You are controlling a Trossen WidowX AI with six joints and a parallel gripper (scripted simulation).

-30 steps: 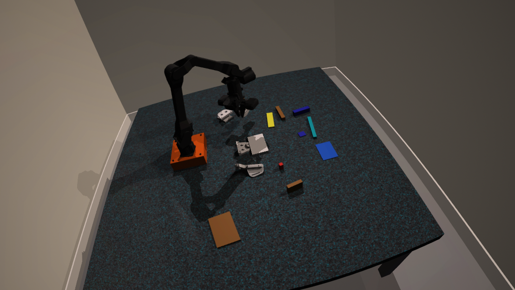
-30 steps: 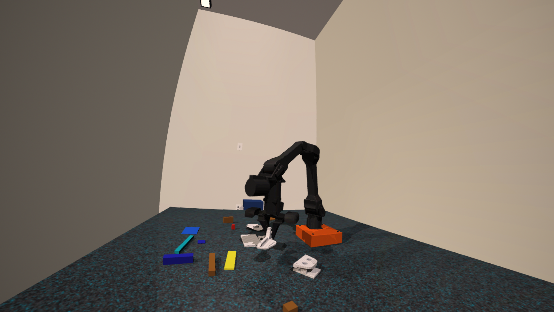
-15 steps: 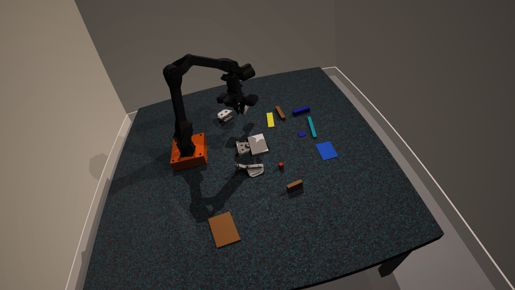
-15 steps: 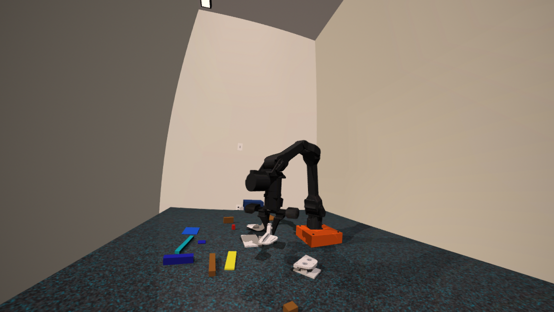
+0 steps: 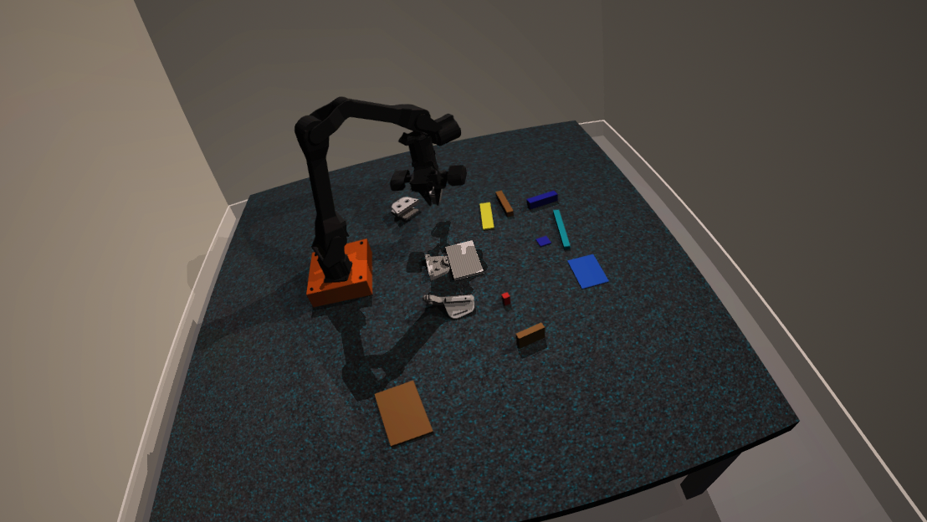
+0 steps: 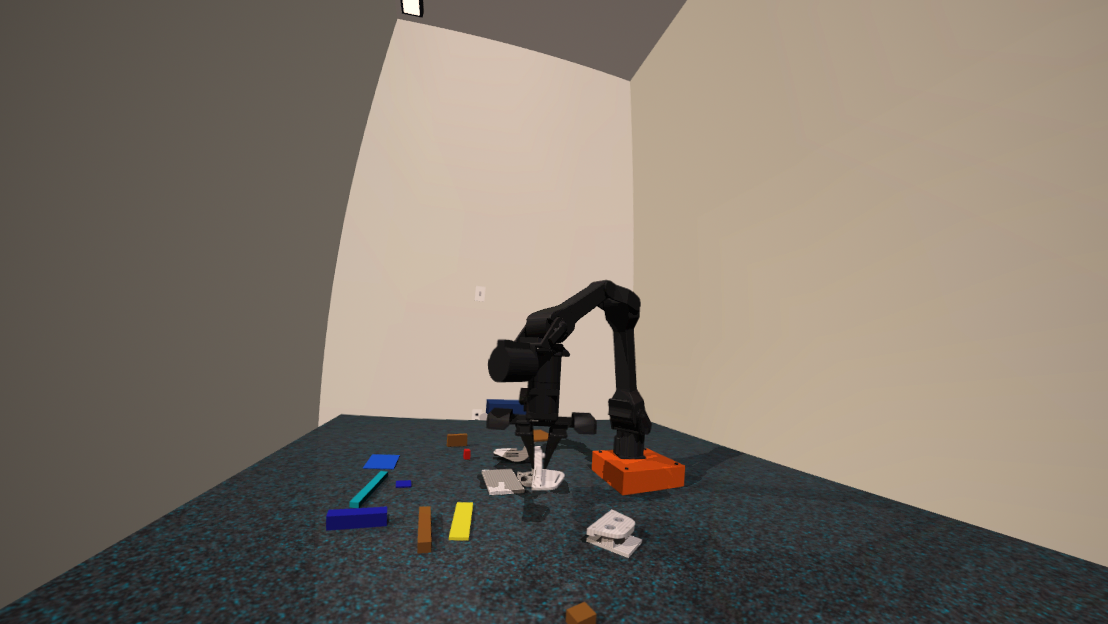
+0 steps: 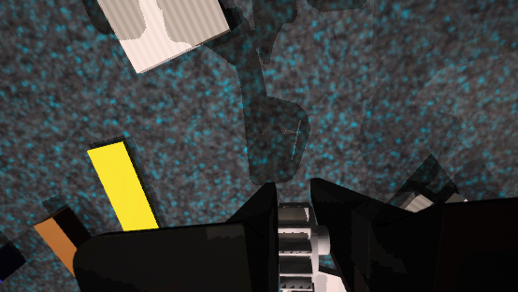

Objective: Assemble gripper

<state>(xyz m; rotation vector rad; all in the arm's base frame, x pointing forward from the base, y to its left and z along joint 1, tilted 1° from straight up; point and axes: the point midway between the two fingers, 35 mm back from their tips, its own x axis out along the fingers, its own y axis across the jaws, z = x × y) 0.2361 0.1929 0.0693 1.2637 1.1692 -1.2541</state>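
Observation:
My gripper is shut on a white toothed jaw. It holds the jaw above the table, with the paddle end hanging down. The gripper base, a ribbed block with a pinned plate, stands on the table, nearer the front than my gripper in the top view. The other white jaw lies beside the base, off its pins. The two-holed white housing plate rests tilted on the table; my right finger hides most of it in the wrist view.
A yellow block, a brown bar, a dark blue block and a teal bar lie right of my gripper in the top view. A red block and a brown block stand nearer the front.

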